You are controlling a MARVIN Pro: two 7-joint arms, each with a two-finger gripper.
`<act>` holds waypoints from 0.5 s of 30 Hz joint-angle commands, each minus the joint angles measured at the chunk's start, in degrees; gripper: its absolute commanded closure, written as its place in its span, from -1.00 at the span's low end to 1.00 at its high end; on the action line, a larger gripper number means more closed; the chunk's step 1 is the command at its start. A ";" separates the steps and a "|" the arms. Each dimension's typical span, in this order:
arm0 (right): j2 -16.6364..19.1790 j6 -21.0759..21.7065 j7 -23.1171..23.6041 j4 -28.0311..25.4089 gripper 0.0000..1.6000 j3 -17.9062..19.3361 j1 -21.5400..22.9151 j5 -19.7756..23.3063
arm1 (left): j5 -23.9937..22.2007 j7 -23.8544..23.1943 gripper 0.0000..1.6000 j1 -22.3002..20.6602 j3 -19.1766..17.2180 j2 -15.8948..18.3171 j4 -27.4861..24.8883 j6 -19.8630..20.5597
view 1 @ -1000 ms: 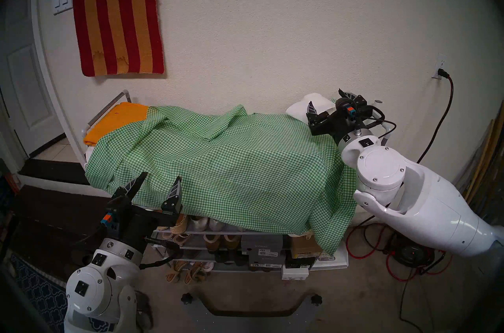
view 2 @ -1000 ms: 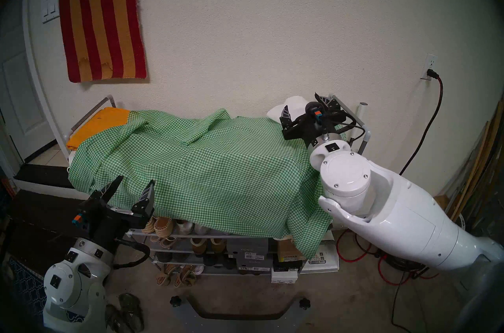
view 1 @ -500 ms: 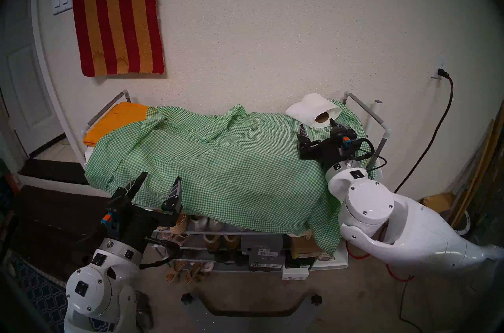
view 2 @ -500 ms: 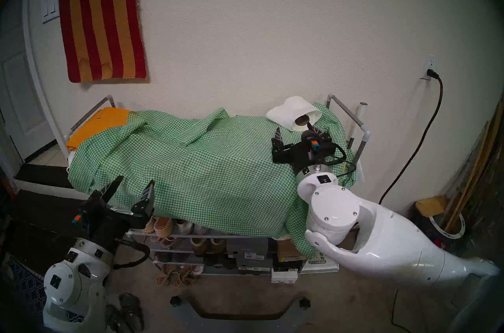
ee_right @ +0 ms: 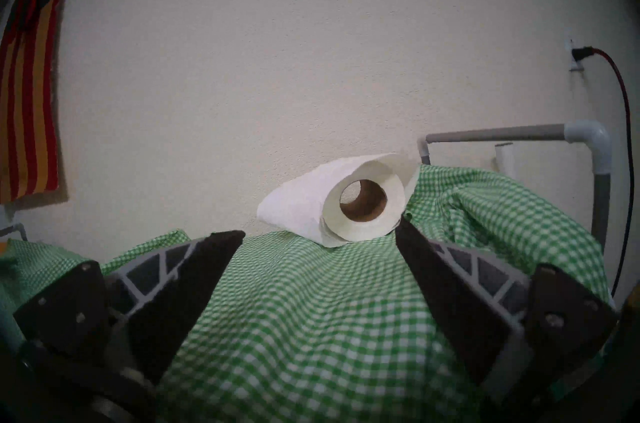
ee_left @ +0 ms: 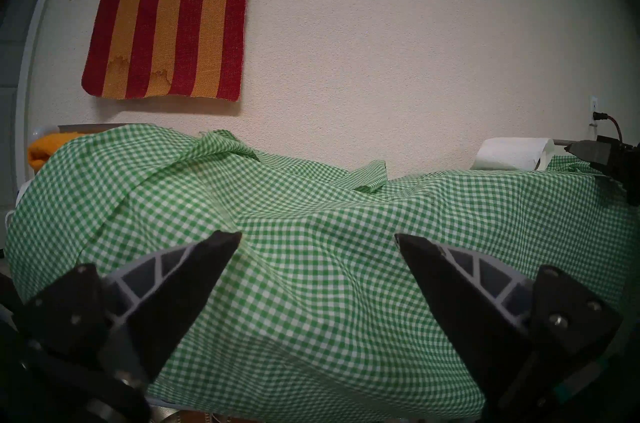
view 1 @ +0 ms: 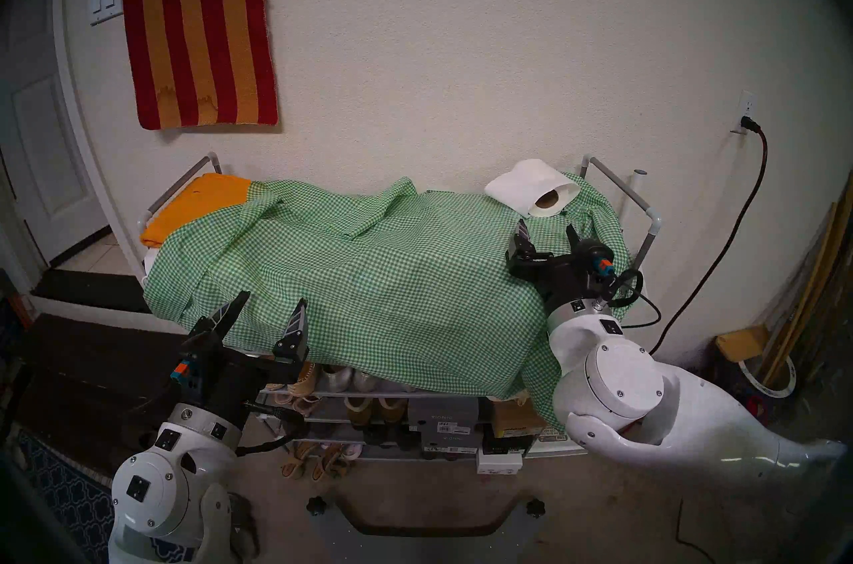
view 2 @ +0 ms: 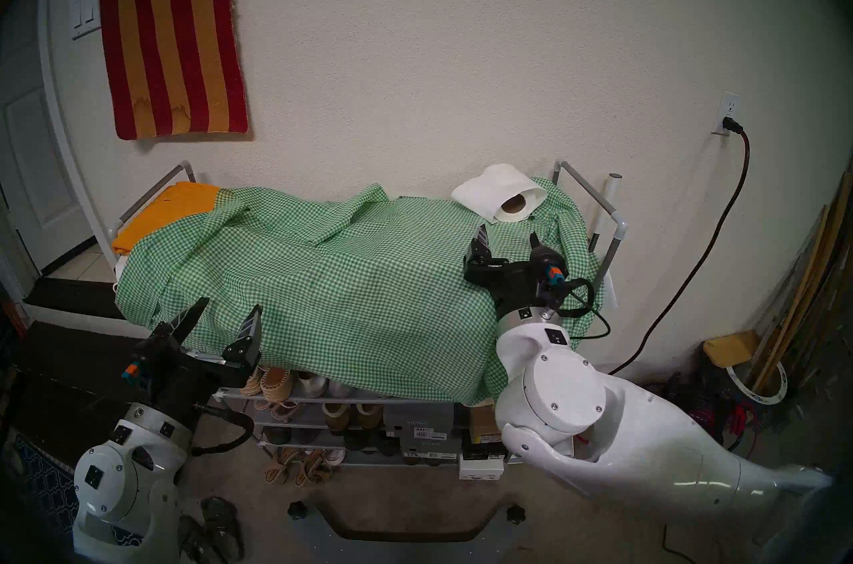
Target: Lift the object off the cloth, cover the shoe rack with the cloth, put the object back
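The white tissue roll (view 1: 537, 189) (ee_right: 353, 204) lies on its side on the green-and-white gingham cloth (view 1: 392, 281) (view 2: 346, 286), at the far right end by the wall, brown core facing me. The cloth is draped over the top of the shoe rack (view 1: 609, 180) and hangs down its front and right side. My right gripper (view 1: 546, 224) (ee_right: 320, 228) is open just in front of the roll, a short way from it, holding nothing. At the cloth's front left edge my left gripper (view 1: 273, 300) (ee_left: 317, 236) is open and empty.
A folded orange-yellow cloth (view 1: 194, 203) shows at the rack's left end, outside the gingham. Shoes and boxes (view 1: 369, 406) fill the lower shelves. A striped rug (view 1: 198, 18) hangs on the wall. A red cable (view 1: 757, 161) and leaning boards (view 1: 821, 272) are at the right.
My right arm has pulled back from the roll toward me and lower, with its gripper open throughout. The roll stays on the cloth, now in full view. The left arm has not moved.
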 commanded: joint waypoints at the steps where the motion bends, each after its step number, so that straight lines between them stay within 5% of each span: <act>1: -2.51 -6.02 -2.58 -1.92 -1.00 1.32 -3.56 1.01 | 0.01 0.12 -1.00 -0.05 -0.10 -0.06 0.00 0.00; 15: -7.35 -20.50 -7.93 -7.39 -1.00 7.94 -7.47 0.18 | 0.02 0.17 -1.00 -0.08 -0.15 -0.13 0.00 0.00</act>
